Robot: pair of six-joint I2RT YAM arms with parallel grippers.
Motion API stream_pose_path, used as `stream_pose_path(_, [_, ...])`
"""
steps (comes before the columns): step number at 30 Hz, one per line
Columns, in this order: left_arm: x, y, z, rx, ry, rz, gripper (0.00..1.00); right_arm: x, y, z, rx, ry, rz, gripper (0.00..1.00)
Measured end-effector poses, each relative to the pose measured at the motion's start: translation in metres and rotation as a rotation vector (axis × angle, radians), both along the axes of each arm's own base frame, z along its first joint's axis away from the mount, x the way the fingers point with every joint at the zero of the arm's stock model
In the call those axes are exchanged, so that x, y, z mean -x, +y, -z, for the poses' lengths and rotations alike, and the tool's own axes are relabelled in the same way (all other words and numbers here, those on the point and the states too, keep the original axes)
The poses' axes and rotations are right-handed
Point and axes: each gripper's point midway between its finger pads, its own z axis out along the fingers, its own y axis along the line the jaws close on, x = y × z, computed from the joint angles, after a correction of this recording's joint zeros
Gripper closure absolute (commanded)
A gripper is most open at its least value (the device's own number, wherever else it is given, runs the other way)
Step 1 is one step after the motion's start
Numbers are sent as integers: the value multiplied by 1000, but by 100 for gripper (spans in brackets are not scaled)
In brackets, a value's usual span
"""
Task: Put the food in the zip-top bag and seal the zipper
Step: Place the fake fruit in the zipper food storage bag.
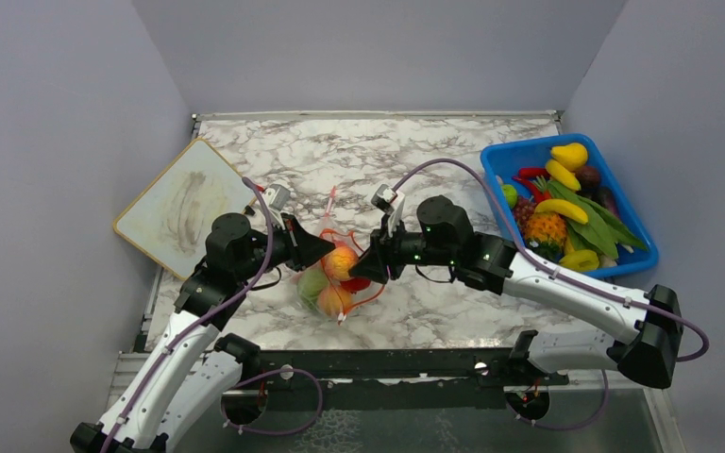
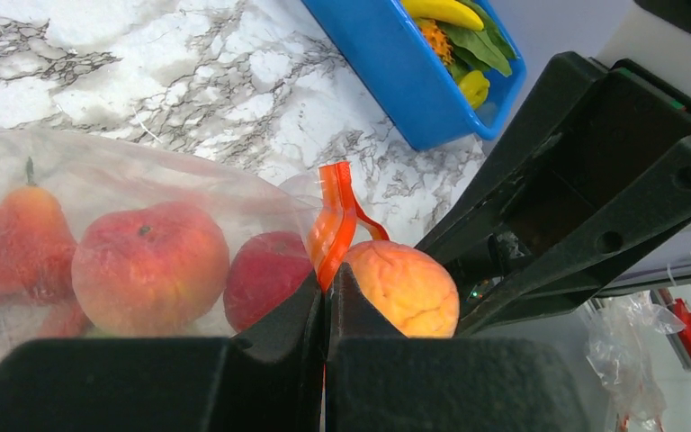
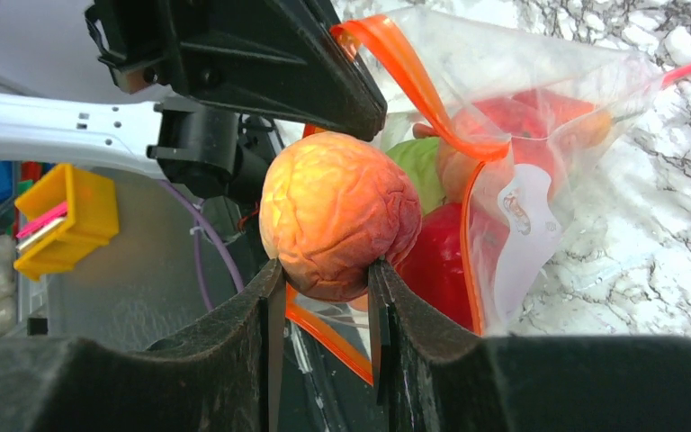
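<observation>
Bright, soft, even light from above; only faint shadows under the zip-top bag [image 1: 335, 274] on the marble table [image 1: 434, 160]. Top view's sharp. In the wrist views, mild sheen on the bag, and the black fingers [image 3: 189, 378] below it go soft and grainy.

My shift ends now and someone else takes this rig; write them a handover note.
Left gripper: shut on the zipper, holding the zip-top bag's mouth open.
Right gripper: shut on the orange fruit, at the bag's mouth.
Done: several fruits already inside the bag.
Left: release this fruit inside, then seal the zipper.
</observation>
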Motion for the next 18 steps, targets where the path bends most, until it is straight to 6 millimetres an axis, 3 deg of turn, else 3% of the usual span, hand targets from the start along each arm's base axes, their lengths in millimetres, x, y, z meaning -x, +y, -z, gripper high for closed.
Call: stream_pose_path(18, [6,0,-8,2,2,19,100,-25,-7,27,123,-50,145,69])
